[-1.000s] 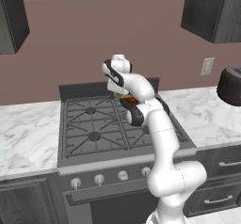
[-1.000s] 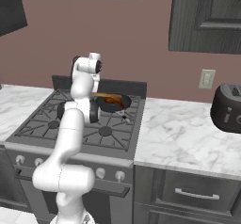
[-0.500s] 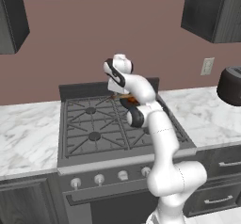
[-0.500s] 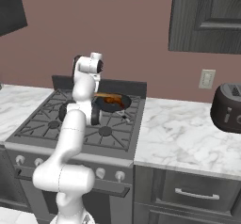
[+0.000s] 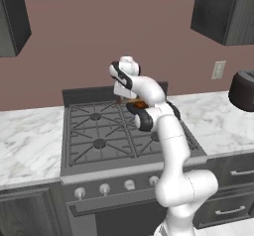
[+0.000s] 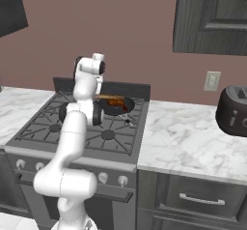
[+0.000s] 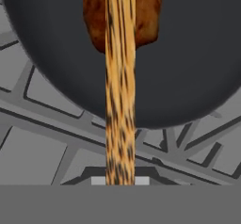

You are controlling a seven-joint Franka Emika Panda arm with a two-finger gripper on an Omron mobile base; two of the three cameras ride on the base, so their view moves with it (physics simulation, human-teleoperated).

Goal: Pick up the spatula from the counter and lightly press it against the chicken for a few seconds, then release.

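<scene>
- Wooden spatula (image 7: 120, 100) clamped in the pincer (image 5: 120, 97) by its handle end, jaws closed on it.
- Spatula reaching straight ahead from the pincer, over the near rim of the pan (image 7: 197, 68), far end laid across the chicken (image 7: 148, 16).
- Actual contact with the chicken not settled from these views.
- From the right base view: a thin tan bar from the pincer to the middle of the pan.
- Spatula: long, narrow and flat, with streaked grain in tan and dark brown.
- Chicken: lumpy, mottled red-brown, showing on both sides of the handle.
- Pan: round, smooth, matte dark grey, seated on the stove grate (image 7: 42, 105) just below and ahead of the pincer.
- Stove grate: dark grey bars over lighter grey panels.
- Against the frames half a second and one second before: arm pose slightly shifted, no visible difference in spatula or chicken.
</scene>
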